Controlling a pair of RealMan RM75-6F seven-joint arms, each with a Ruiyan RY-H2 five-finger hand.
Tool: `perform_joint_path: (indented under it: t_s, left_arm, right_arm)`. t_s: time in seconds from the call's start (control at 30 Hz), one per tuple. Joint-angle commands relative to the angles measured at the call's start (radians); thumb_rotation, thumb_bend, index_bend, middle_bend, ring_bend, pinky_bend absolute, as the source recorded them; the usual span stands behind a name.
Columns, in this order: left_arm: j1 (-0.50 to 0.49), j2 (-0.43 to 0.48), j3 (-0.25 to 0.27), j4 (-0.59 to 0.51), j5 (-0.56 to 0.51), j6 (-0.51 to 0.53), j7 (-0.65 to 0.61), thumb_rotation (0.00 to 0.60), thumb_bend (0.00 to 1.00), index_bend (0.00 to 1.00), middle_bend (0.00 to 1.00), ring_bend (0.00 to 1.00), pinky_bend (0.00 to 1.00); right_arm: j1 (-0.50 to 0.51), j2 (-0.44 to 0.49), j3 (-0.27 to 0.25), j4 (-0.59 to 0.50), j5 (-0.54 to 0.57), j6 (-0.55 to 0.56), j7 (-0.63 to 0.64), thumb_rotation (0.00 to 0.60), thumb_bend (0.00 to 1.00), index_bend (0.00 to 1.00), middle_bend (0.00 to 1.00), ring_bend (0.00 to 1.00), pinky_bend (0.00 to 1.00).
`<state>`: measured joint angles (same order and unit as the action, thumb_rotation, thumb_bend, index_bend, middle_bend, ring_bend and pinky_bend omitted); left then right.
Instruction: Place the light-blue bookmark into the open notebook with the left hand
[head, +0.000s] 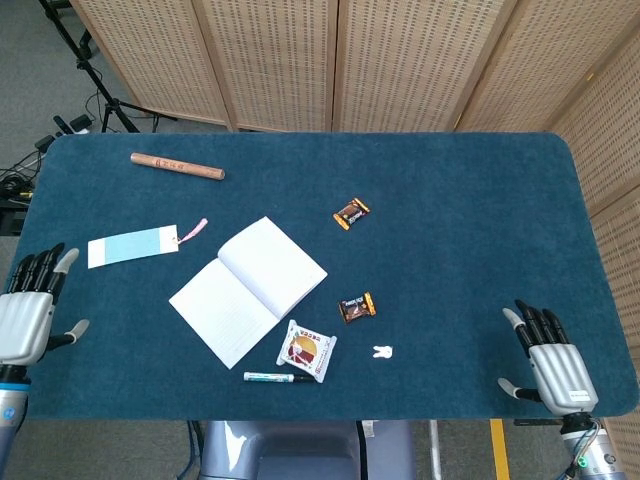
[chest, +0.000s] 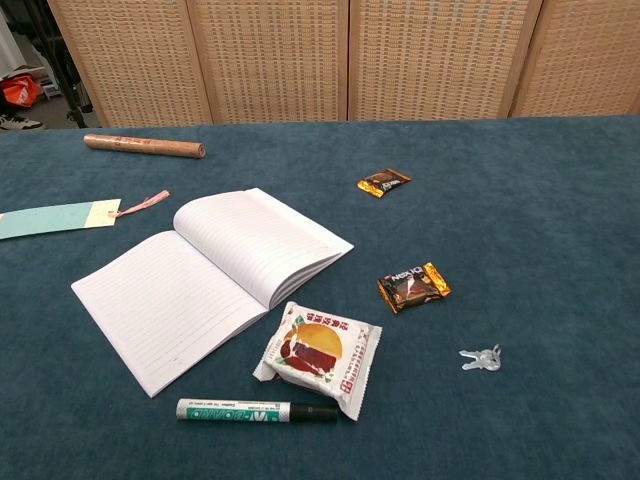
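The light-blue bookmark (head: 132, 246) with a pink tassel lies flat on the blue table, left of the open notebook (head: 248, 289); the chest view shows the bookmark (chest: 58, 219) at its left edge and the notebook (chest: 205, 278) lying open. My left hand (head: 28, 312) hovers at the table's left front corner, fingers spread, holding nothing, a short way below and left of the bookmark. Over the front right corner, my right hand (head: 553, 362) is open and empty. Neither hand appears in the chest view.
A brown tube (head: 177, 166) lies at the back left. Two dark candy wrappers (head: 351, 213) (head: 357, 307), a snack packet (head: 306, 350), a marker pen (head: 278, 377) and a small white trinket (head: 382, 352) lie around the notebook's right and front sides.
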<state>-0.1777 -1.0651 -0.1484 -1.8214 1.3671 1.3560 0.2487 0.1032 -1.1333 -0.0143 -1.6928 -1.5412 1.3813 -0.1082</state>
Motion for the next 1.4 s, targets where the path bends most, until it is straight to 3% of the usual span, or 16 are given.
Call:
perform_joint_path:
  t_s: [0.03,0.2,0.47,0.63,0.97,1.4]
  left_arm:
    - [-0.043,0.027,-0.03,-0.038,-0.058,-0.061,0.012,0.6,0.19,0.01,0.0,0.0,0.0]
    - [-0.108,0.042,-0.066,-0.049,-0.15,-0.156,0.012,0.6,0.2,0.07,0.0,0.0,0.0]
    - [-0.234,0.042,-0.117,0.009,-0.369,-0.341,0.037,0.6,0.21,0.18,0.0,0.0,0.0]
    - [-0.303,0.033,-0.132,0.054,-0.487,-0.404,0.073,0.6,0.21,0.25,0.0,0.0,0.0]
    - [-0.446,-0.017,-0.102,0.195,-0.704,-0.53,0.176,0.6,0.22,0.28,0.0,0.0,0.0]
    - [-0.569,-0.152,-0.041,0.413,-0.894,-0.59,0.254,0.6,0.21,0.32,0.0,0.0,0.0]
  right_arm:
    - [0.001,0.001,0.0,0.001,0.001,-0.003,0.003,0.6,0.16,0.0,0.0,0.0,0.0]
    - [0.001,0.003,0.002,0.003,0.002,0.0,0.011,0.6,0.16,0.0,0.0,0.0,0.0]
    - [0.003,0.003,0.001,0.006,0.001,-0.004,0.019,0.6,0.16,0.0,0.0,0.0,0.0]
    - [0.006,0.003,0.002,0.009,0.004,-0.01,0.021,0.6,0.16,0.0,0.0,0.0,0.0]
    - [0.012,-0.001,0.007,0.017,0.018,-0.022,0.028,0.6,0.16,0.0,0.0,0.0,0.0]
    - [0.021,-0.01,0.016,0.028,0.044,-0.043,0.023,0.6,0.16,0.0,0.0,0.0,0.0]
